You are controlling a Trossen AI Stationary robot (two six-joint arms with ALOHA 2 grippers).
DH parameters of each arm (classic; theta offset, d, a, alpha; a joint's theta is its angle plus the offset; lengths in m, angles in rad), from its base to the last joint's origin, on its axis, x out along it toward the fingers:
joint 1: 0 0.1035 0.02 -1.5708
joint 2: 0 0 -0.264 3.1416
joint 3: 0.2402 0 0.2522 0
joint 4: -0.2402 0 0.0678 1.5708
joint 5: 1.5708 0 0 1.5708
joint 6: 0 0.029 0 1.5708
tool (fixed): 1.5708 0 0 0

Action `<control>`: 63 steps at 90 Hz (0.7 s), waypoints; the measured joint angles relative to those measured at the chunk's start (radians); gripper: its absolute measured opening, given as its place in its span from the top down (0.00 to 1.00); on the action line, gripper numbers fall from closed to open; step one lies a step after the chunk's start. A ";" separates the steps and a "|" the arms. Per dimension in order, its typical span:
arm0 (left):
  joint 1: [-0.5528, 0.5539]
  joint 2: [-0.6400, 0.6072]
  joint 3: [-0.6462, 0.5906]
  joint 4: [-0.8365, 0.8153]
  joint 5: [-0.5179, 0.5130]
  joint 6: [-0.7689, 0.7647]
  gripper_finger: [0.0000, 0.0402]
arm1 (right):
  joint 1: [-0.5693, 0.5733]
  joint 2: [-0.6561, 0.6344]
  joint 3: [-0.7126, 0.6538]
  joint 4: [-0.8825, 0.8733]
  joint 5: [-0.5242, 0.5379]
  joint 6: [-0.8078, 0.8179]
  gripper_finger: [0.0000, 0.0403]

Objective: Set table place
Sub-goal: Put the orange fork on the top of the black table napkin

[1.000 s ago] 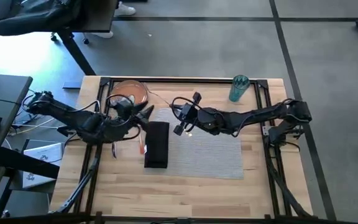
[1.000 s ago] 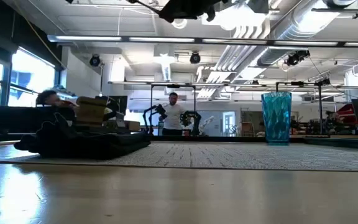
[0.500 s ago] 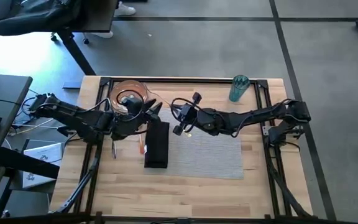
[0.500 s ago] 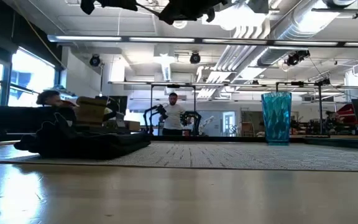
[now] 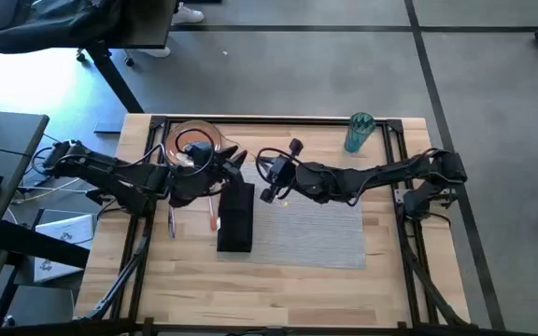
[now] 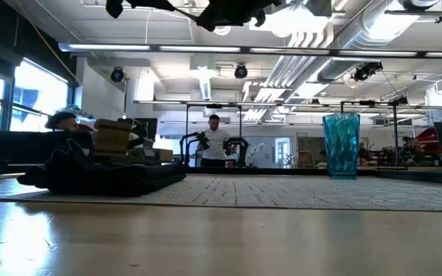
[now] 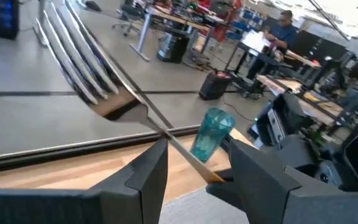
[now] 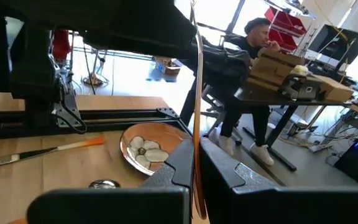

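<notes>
- The right gripper (image 5: 271, 177) hangs over the far left corner of the grey placemat (image 5: 311, 229). Its jaws are pinched together on the handle end of an orange-handled fork (image 7: 104, 81).
- In the right wrist view the fork shows edge-on as a thin strip running up from between the two fingers, toward the other arm.
- The left gripper (image 5: 234, 161) is right across from it, just past the top end of the black napkin (image 5: 236, 217). Its jaws are apart, and the fork's shaft passes through the gap between the fingers (image 7: 148, 174).
- Can't tell if either left finger actually touches the metal. The tines stick out on the camera side of the left gripper.
- The napkin lies lengthwise along the placemat's left edge.
- The orange-brown plate (image 5: 194, 140) sits at the far left part of the table (image 5: 278, 289), off the placemat, with something pale lying in it.
- Two more pieces of cutlery lie on the bare wood left of the napkin. One is a knife (image 8: 42, 152) with an orange handle.
- The teal cup (image 5: 359, 131) stands upright near the far rail, well away from both grippers and off the placemat.
- A person (image 6: 215, 142) stands in the room way behind the table.
</notes>
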 joint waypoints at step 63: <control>0.059 0.041 0.000 0.030 0.011 -0.079 0.73 | 0.042 -0.001 0.000 0.015 0.008 -0.011 1.00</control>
